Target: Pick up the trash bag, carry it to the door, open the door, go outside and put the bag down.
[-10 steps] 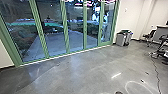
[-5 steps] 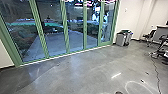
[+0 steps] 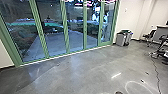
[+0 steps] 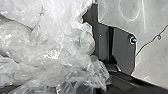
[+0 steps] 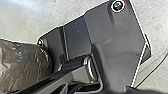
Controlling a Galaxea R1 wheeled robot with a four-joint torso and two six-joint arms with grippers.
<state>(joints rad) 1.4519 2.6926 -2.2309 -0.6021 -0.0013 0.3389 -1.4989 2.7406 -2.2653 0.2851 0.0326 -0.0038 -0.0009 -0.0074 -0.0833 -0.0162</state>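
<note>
The trash bag (image 4: 57,42) is close by the left jaws, its clear plastic bunched into crinkled folds that catch the light. Close to the right jaws, brown, creased plastic (image 5: 22,67) bulges smoothly; whether it belongs to the same bag, I cannot tell. Nor can I tell for either the left jaws or the right jaws whether they are spread, pressed together or pinching the bag.

Well ahead of both sets of jaws, beyond a stretch of smooth grey floor (image 3: 82,67), stands a row of glass doors (image 3: 66,27) in green frames. Through the panes a paved path (image 3: 56,42) runs outward. Ahead of the jaws and off to the right, grey bins (image 3: 121,39) stand near the white wall (image 3: 130,20), just past the end of the doors. Farther right are dark chairs (image 3: 149,35), and a thin black cord (image 3: 157,72) trails over the floor.
</note>
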